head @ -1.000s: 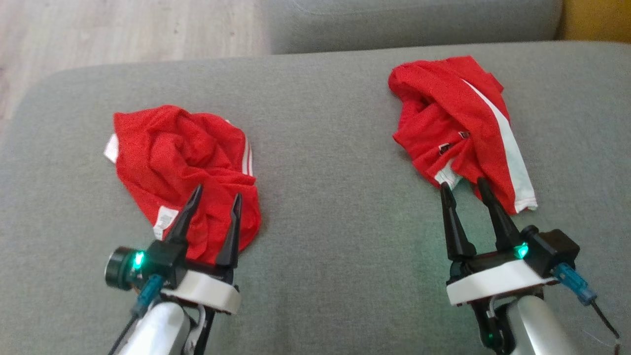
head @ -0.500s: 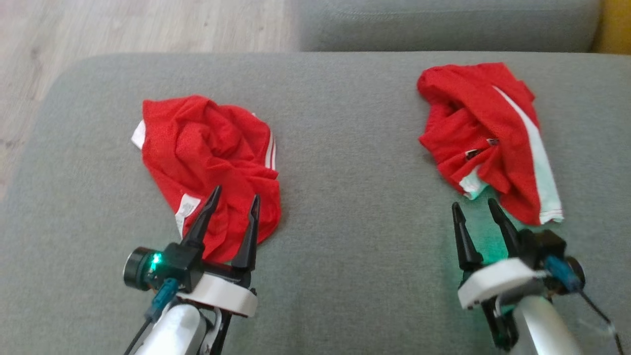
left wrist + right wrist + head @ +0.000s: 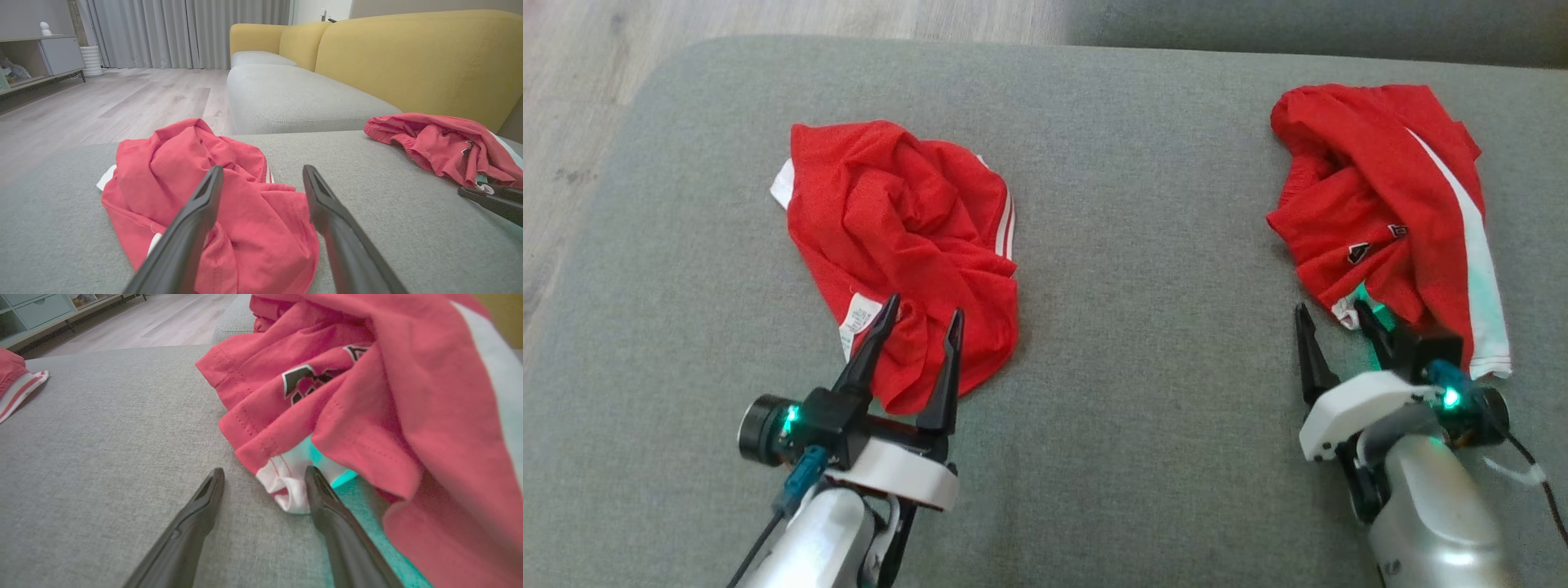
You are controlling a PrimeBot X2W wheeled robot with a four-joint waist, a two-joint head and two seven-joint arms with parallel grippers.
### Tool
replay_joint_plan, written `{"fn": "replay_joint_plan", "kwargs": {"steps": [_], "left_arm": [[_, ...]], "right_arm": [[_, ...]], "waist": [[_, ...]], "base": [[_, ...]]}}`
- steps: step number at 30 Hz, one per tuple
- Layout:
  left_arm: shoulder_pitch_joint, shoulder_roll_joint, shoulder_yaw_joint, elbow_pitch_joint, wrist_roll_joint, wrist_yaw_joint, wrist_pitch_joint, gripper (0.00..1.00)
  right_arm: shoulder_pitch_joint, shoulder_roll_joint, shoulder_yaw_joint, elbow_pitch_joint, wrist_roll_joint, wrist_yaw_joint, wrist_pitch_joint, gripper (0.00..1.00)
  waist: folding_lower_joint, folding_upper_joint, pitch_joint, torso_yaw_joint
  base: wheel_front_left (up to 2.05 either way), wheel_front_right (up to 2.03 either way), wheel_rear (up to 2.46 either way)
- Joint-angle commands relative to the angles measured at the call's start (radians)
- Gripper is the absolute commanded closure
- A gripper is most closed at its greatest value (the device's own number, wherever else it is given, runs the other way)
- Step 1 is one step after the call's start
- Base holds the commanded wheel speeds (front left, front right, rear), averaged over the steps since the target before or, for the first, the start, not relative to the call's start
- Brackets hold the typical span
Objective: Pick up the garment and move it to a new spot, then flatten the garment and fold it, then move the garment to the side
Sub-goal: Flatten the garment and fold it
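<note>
Head-camera framing has swung, so both heaps sit further right than half a second ago. Against the cloth itself, only the right gripper [image 3: 1331, 309] has closed in, with one fingertip now at the white hem [image 3: 286, 484] it was just short of. Its jaws stand open, straddling that hem of the crumpled red garment with a white side panel and black print [image 3: 1372, 188], probably because a loose edge offers the easiest bite. The left gripper [image 3: 923, 309], jaws likewise spread and empty, is poised over the near edge of the crumpled red mesh garment with thin white stripes [image 3: 898, 220]. Both garments lie well apart on the grey fabric sofa cushion [image 3: 1143, 245], neither lifted; which one goes first I cannot tell
</note>
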State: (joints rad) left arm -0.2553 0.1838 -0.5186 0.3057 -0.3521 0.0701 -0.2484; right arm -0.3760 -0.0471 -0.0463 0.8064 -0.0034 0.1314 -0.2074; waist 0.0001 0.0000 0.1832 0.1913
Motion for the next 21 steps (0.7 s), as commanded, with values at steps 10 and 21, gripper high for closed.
{"fn": "replay_joint_plan", "kwargs": {"steps": [10, 21], "left_arm": [[-0.060, 0.003, 0.027, -0.008, 0.003, -0.004, -0.011, 0.00], [-0.028, 0.002, 0.036, 0.006, -0.005, 0.002, -0.013, 0.00]], "right_arm": [[-0.098, -0.003, 0.008, 0.075, -0.022, -0.001, -0.043, 1.00], [-0.066, -0.003, 0.154, -0.076, 0.108, -0.001, -0.054, 1.00]], "waist": [[-0.0001, 0.0000, 0.000, -0.024], [-0.0001, 0.0000, -0.075, -0.053]], "base": [[0.00, 0.00, 0.00], [0.00, 0.00, 0.00]]}}
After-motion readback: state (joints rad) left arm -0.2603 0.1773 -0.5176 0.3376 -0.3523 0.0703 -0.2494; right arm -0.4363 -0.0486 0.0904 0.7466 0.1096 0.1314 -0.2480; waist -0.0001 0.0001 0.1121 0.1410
